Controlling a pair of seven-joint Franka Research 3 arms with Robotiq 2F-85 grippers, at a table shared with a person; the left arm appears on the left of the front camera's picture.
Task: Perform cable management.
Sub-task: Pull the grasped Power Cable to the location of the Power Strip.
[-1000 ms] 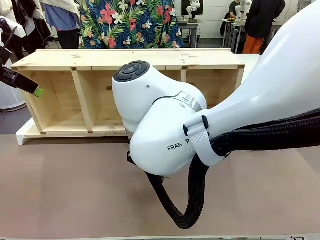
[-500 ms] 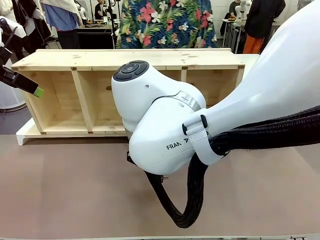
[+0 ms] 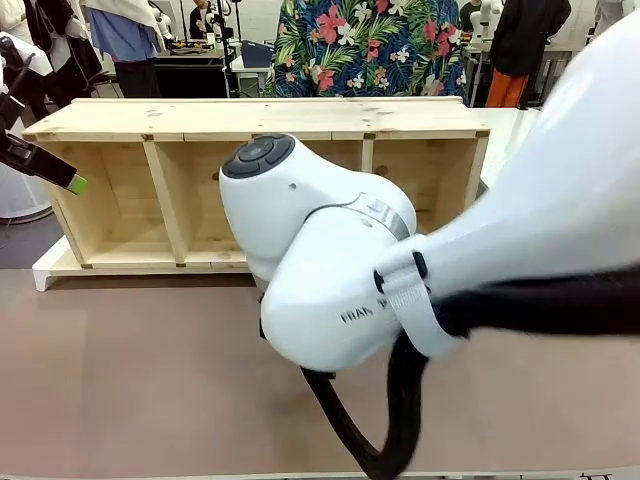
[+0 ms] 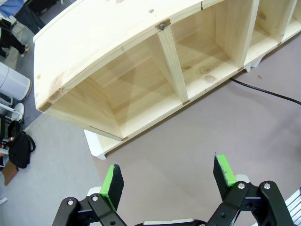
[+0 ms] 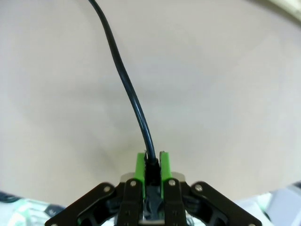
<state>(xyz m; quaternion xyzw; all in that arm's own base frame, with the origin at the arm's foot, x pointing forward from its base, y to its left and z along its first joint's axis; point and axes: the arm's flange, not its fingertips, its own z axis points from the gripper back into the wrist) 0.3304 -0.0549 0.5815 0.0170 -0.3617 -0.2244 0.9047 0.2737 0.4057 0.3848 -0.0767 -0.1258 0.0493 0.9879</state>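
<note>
The white right arm (image 3: 330, 270) bulked across the front view, its black hose (image 3: 402, 400) looping down toward six o'clock. The brown table (image 3: 130, 380) carried a long, open-fronted wooden shelf (image 3: 250, 118) along its twelve o'clock side, split into compartments. The left tool (image 4: 168, 175) hung off the shelf's nine o'clock end, spread wide and holding nothing. The right tool (image 5: 151, 162) was clamped tight on the cable (image 5: 124, 80). In the right wrist view the cable ran away over the table toward eleven o'clock.
</note>
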